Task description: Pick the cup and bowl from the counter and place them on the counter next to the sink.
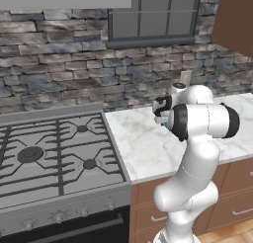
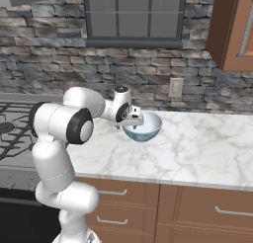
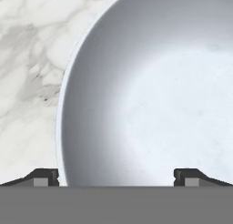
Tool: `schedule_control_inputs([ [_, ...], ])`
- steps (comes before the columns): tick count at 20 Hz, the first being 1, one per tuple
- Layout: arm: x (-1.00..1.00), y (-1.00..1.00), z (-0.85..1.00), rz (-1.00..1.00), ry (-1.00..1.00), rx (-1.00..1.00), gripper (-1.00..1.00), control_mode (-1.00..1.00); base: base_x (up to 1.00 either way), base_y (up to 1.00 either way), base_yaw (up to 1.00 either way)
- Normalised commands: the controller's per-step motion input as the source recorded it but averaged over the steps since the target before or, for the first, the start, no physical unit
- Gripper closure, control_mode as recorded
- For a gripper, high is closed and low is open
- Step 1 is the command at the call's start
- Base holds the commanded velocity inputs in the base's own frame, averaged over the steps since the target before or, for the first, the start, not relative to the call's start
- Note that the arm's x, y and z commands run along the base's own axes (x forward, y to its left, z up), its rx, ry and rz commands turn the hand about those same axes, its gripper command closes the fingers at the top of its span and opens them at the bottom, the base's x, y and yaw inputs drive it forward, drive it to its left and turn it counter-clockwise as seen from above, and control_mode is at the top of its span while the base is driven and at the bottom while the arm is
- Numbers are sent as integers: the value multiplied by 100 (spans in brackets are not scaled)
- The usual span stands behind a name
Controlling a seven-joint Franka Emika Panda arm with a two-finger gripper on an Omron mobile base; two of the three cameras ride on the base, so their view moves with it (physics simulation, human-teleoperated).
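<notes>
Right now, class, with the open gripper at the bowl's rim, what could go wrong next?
1. The gripper straddles the rim of the bowl: one fingertip outside, one inside. The curved, glossy wall could slip when the jaws close.
2. Descending off-centre may tip or push the bowl across the marble counter.

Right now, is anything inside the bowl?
No: in the hand view the bowl has a bare, pale interior, with the open gripper straddling its rim.

Glossy bowl on polished marble

The bowl looks smooth, glazed ceramic; the desk is veined marble over brown wood; the far wall is rough stone.
</notes>
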Motion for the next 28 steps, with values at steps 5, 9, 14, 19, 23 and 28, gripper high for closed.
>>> schedule_control_inputs([
  [5,0,0,0,0,0,0,100,-100,0,0,0],
  [9,0,0,0,0,0,0,100,-100,0,0,0],
  [14,0,0,0,0,0,0,100,-100,0,0,0],
  [19,-9,2,2,1,-2,0,100,-100,0,0,0],
  [23,-29,11,32,4,-3,0,100,-100,0,0,0],
  [28,-48,61,59,7,0,-3,100,-100,0,0,0],
])
